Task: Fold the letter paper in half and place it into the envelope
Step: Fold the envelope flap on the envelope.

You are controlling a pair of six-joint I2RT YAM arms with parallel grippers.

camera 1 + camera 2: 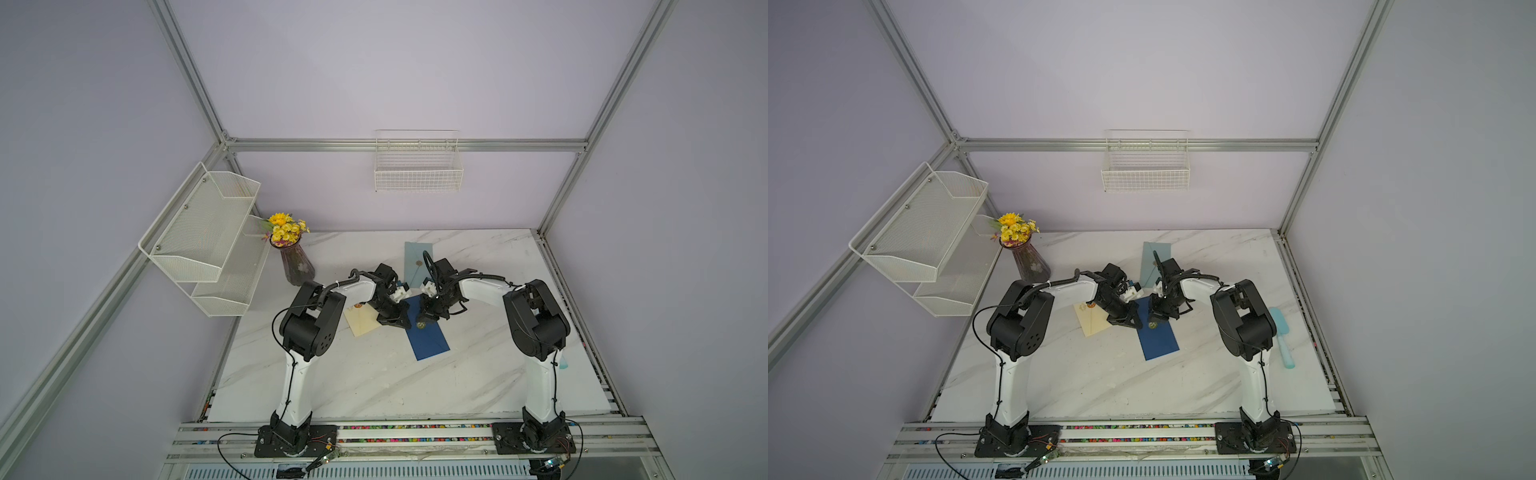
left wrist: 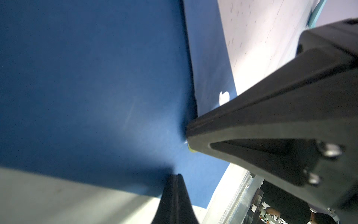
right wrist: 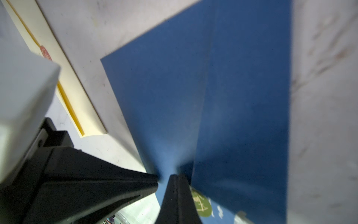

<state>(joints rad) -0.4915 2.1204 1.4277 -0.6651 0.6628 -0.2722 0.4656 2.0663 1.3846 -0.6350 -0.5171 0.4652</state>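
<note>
Standing at the left rear corner of the white marble-patterned tabletop point(image 1: 374, 382), a purple glass vase of yellow flowers point(image 1: 297, 266) is well apart from the work. Just right of a cream paper envelope point(image 1: 359, 324), the left gripper point(image 1: 404, 323) and right gripper point(image 1: 420, 321) (tips nearly meeting) each pinch the middle of the creased dark blue envelope. Broad marble spreads beyond its near edge. A teal plastic tool point(image 1: 1282, 336) lies rightmost.

navy envelope point(image 1: 430, 343), cream envelope point(image 1: 361, 324), grey-veined white table point(image 1: 374, 382)
</note>
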